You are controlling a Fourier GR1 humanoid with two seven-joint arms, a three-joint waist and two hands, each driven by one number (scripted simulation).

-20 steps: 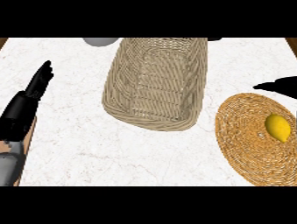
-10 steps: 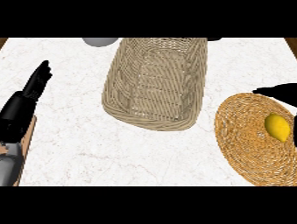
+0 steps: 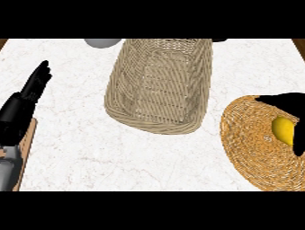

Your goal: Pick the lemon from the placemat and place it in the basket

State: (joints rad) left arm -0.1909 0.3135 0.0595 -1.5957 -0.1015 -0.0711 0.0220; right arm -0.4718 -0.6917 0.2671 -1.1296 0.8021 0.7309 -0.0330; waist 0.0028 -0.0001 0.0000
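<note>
Grasping the lemon (image 3: 282, 129): I judge this to be the step in hand. The pick is not yet done, since the fruit lies on the mat.
Lemon's place: on the right part of the round woven placemat (image 3: 257, 155), at the right side of the counter (image 3: 82, 148).
Right hand (image 3: 298, 104): curled round the lemon, with one black part arched over its far side and another running down its right side. I cannot tell whether they touch the skin.
Left hand (image 3: 23, 105): resting at the left edge, fingers straight and pointing far, holding nothing.
Basket (image 3: 160, 85): long and woven, mouth up, in the middle of the counter toward the far side. It sits left of the placemat, its near right rim close to the mat's far left edge.
Next move: I need the fingers settled on the lemon, then a lift clear of the mat. After that I carry it left and far over the basket's rim and lower it before letting go.
Risk: a round fruit may roll out of a partial hold.
</note>
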